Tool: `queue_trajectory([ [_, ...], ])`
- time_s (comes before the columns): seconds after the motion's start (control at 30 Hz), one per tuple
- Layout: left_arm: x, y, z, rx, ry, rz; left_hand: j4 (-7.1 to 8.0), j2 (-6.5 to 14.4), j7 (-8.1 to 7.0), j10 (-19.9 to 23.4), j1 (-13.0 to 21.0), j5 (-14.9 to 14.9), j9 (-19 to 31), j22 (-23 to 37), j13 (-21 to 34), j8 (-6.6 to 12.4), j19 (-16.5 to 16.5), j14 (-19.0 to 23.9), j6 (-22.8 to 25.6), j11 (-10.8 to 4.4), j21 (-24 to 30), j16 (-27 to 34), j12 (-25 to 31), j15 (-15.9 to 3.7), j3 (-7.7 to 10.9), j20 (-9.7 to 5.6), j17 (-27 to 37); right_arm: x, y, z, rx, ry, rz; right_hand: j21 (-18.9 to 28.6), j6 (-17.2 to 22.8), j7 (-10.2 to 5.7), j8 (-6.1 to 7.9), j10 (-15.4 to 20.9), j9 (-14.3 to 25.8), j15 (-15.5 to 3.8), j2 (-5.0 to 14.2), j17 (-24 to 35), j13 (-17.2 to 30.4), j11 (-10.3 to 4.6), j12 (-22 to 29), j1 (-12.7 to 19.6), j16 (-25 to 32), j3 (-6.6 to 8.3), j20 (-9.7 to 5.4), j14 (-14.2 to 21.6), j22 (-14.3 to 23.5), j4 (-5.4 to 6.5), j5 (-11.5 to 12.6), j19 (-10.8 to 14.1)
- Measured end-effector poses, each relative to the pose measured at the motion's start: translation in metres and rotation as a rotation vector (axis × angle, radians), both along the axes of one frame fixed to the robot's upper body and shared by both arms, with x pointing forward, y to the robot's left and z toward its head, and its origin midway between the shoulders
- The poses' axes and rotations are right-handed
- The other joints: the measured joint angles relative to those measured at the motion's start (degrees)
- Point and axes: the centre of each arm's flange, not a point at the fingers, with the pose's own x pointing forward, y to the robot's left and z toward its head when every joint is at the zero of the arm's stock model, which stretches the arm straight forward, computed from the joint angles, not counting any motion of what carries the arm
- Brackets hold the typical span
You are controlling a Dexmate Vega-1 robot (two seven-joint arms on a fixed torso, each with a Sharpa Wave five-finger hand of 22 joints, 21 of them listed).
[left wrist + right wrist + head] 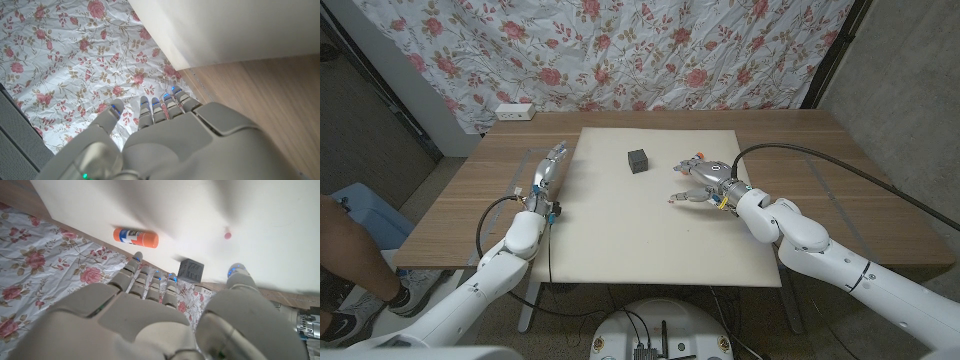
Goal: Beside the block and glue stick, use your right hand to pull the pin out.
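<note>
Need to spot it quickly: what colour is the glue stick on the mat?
Orange, with a white label; the glue stick shows best in the right wrist view.

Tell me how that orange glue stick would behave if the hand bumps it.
The glue stick lies on its side on the white mat, so it would probably roll. It looks small, smooth and plastic, so likely light and a bit slippery for the fingers.

Orange glue stick, dark grey block, pink pin — rose-patterned cloth.

no readable text — the glue stick label is too blurred.
</note>
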Motion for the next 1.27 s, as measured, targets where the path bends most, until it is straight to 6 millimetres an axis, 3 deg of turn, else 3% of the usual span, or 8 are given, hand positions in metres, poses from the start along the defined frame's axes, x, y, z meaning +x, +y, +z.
queue_trajectory([
  [0.43, 0.007, -0.006, 0.005, -0.039, 0.012, -0.022, 0.0, 0.0, 0.1, -0.2, 0.0, 0.0, -0.3, 0.0, 0.0, 0.0, -0.6, 0.0, -1.5, 0.17, 0.0, 0.0, 0.0, 0.0, 0.0, 0.01, -0.2, 0.012, -0.025, 0.009, 0.147, 0.019, 0.052, 0.0, -4.6, 0.91, 0.0, -1.4, -0.2, -0.41, 1.24, -0.2, -0.3, 0.0, 0.0, -4.4, 0.0, -1.62, -0.2, -0.8, 0.0, 1.63, -0.3, -0.2],
  [0.5, 0.008, -0.007, 0.006, -0.043, 0.012, -0.023, 0.0, 0.0, 0.09, -0.2, 0.0, 0.0, -0.3, 0.0, 0.0, 0.0, -0.6, 0.0, -1.5, 0.17, 0.0, 0.0, 0.0, 0.0, 0.0, 0.01, -0.2, 0.013, -0.027, 0.01, 0.165, 0.021, 0.062, 0.0, -5.0, 1.33, 0.0, -1.6, -0.2, -0.4, 0.76, -0.2, -0.3, 0.18, 0.0, -5.0, 0.0, -1.65, -0.2, -0.8, 0.0, 1.66, -0.7, -0.2],
  [0.67, 0.01, -0.008, 0.007, -0.059, 0.016, -0.029, 0.0, 0.0, 0.1, -0.2, 0.0, 0.0, -0.3, 0.0, 0.0, 0.0, -0.6, 0.0, -1.5, 0.17, 0.0, 0.0, 0.0, 0.0, 0.0, 0.01, -0.1, 0.016, -0.034, 0.014, 0.232, 0.029, 0.088, 0.0, -5.2, 1.53, 0.0, -1.6, -0.2, -0.4, 1.91, -0.2, -0.3, 0.18, 0.0, -6.1, 0.0, -2.06, -0.2, -0.8, 0.0, 2.32, -0.7, -0.2],
  [0.73, 0.01, -0.009, 0.008, -0.06, 0.015, -0.031, 0.0, 0.0, 0.09, -0.2, 0.0, 0.0, -0.3, 0.0, 0.0, 0.0, -0.6, 0.0, -1.5, 0.17, 0.0, 0.0, 0.0, 0.0, 0.0, 0.01, -0.1, 0.015, -0.033, 0.015, 0.254, 0.031, 0.104, 0.0, -5.2, 1.53, 0.28, -1.6, -0.2, -0.4, 1.45, -0.2, -0.3, 0.18, 0.0, -6.7, 0.0, -2.04, -0.2, -0.8, 0.0, 2.71, -0.7, -0.2],
  [0.77, 0.011, -0.009, 0.007, -0.071, 0.023, -0.033, 0.0, 0.0, 0.09, -0.2, 0.0, 0.0, -0.3, 0.0, 0.0, 0.0, -0.6, 0.0, -1.5, 0.17, 0.0, 0.0, 0.0, 0.0, 0.0, 0.01, -0.1, 0.022, -0.043, 0.016, 0.274, 0.033, 0.084, 0.0, -5.2, 1.53, 0.28, -1.6, -0.3, -0.4, 2.02, -0.2, -0.3, 0.18, 0.0, -7.3, 0.0, -2.1, -0.2, -0.8, 0.0, 2.77, -0.7, -0.2],
  [1.0, 0.011, -0.012, 0.01, -0.085, 0.028, -0.041, 0.0, -0.3, 0.09, 0.2, -0.3, 0.0, -0.3, 0.0, 0.0, 0.24, -0.6, 0.0, -1.5, -0.15, 0.0, 0.0, 0.3, 0.0, 0.0, 0.01, -0.1, 0.027, -0.053, 0.02, 0.351, 0.029, 0.099, 0.0, -5.2, 1.53, 0.71, -1.6, -0.5, -0.41, 3.69, -0.2, -0.3, 0.18, 0.0, -10.2, 0.0, -2.71, -0.2, -0.8, 0.0, 4.84, -1.1, -0.2],
  [1.27, 0.008, -0.012, 0.013, -0.09, 0.027, -0.044, -0.01, -0.3, 0.09, 0.4, -0.3, 0.0, -0.3, 0.0, 0.0, 0.46, -0.6, 0.0, -1.1, -0.35, 0.0, 0.0, 0.3, 0.0, 0.0, 0.01, -0.1, 0.03, -0.064, 0.025, 0.415, 0.023, 0.096, 0.2, -5.4, 1.75, 0.94, -1.6, -0.5, -0.4, 4.84, -0.1, -0.3, 0.18, 0.0, -12.4, 0.0, -3.12, -0.52, -0.8, 0.0, 5.85, -1.1, 0.1],
])
